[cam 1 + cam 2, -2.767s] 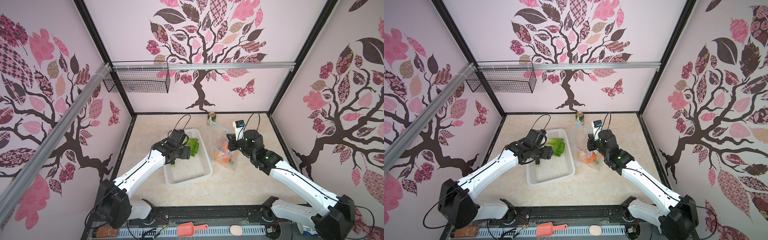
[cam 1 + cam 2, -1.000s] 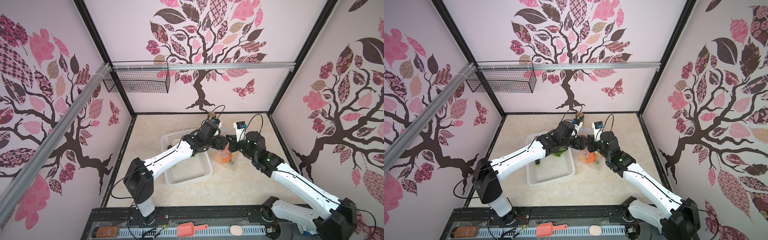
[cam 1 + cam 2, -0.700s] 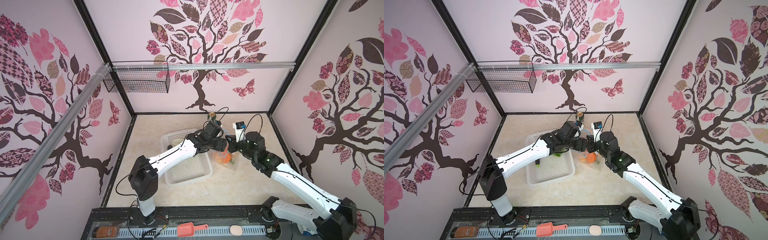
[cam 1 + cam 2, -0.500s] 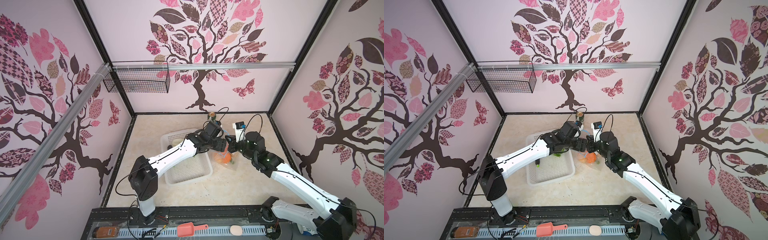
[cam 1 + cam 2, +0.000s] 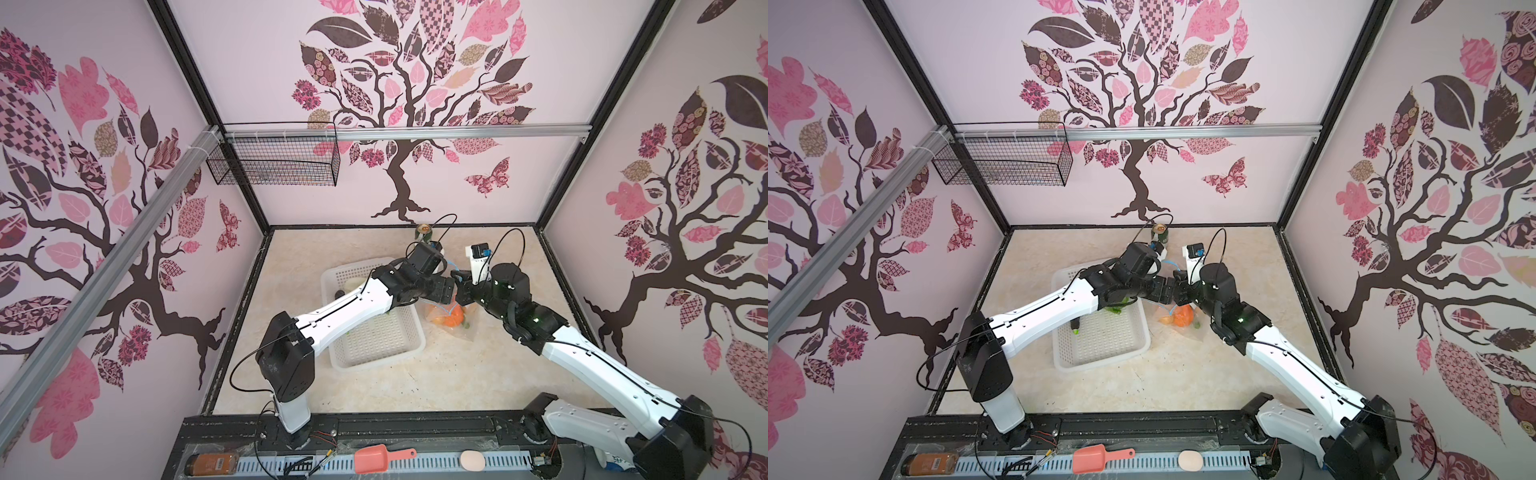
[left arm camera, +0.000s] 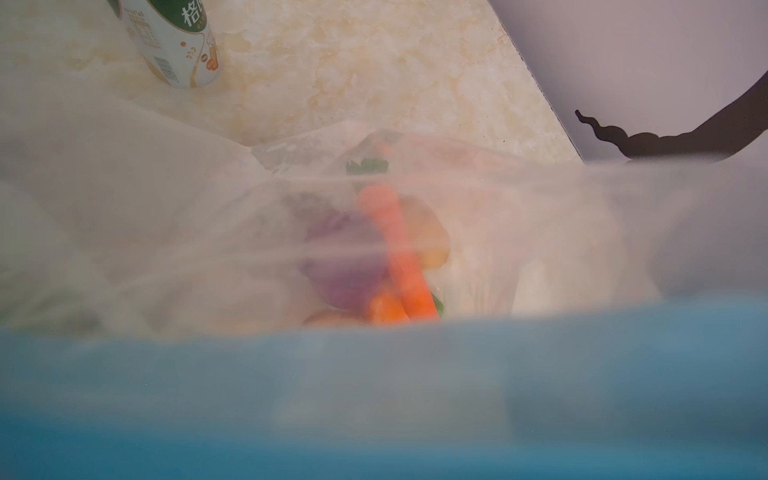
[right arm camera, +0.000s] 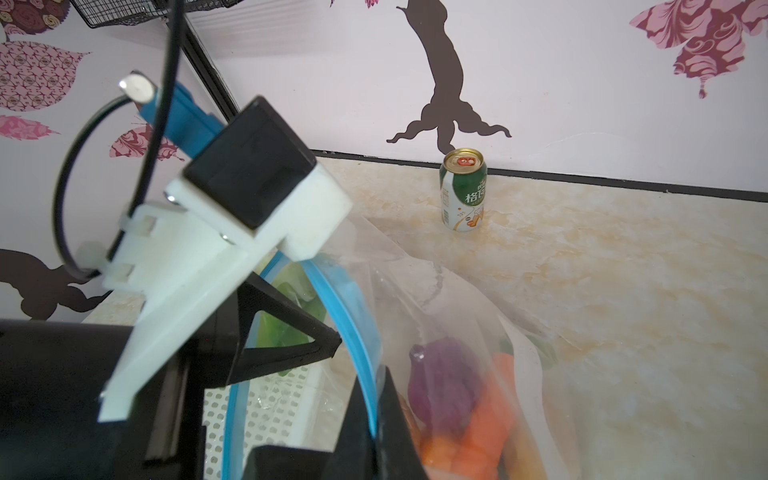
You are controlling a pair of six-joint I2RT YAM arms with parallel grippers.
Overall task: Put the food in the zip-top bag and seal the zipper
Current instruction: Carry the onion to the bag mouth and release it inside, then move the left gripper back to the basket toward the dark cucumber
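Note:
The clear zip-top bag (image 5: 466, 332) (image 7: 457, 299) lies right of the basket. It holds food: a carrot (image 6: 399, 249), a purple onion (image 7: 444, 374) and an orange pumpkin (image 5: 1182, 316). My right gripper (image 7: 372, 372) (image 5: 459, 291) is shut on the blue zipper (image 7: 345, 316) and holds the mouth up. The left gripper (image 5: 448, 291) (image 5: 1166, 293) is at that mouth with its jaws apart; one finger (image 7: 291, 345) shows. Green lettuce (image 7: 286, 328) (image 5: 1116, 309) sits just behind it; I cannot tell if they touch. The blurred zipper (image 6: 374, 395) fills the left wrist view's lower part.
The white perforated basket (image 5: 374, 349) (image 5: 1100, 353) lies under the left arm, with a dark cucumber (image 5: 1075, 328) and a pale piece (image 5: 353, 284) in it. A green-and-white can (image 5: 424, 232) (image 7: 462, 191) stands by the back wall. A wire basket (image 5: 274, 166) hangs high on the left.
The left arm swung from the basket, where it was open over the lettuce, over to the bag mouth, then edged closer to the right gripper. The right gripper and bag stayed put.

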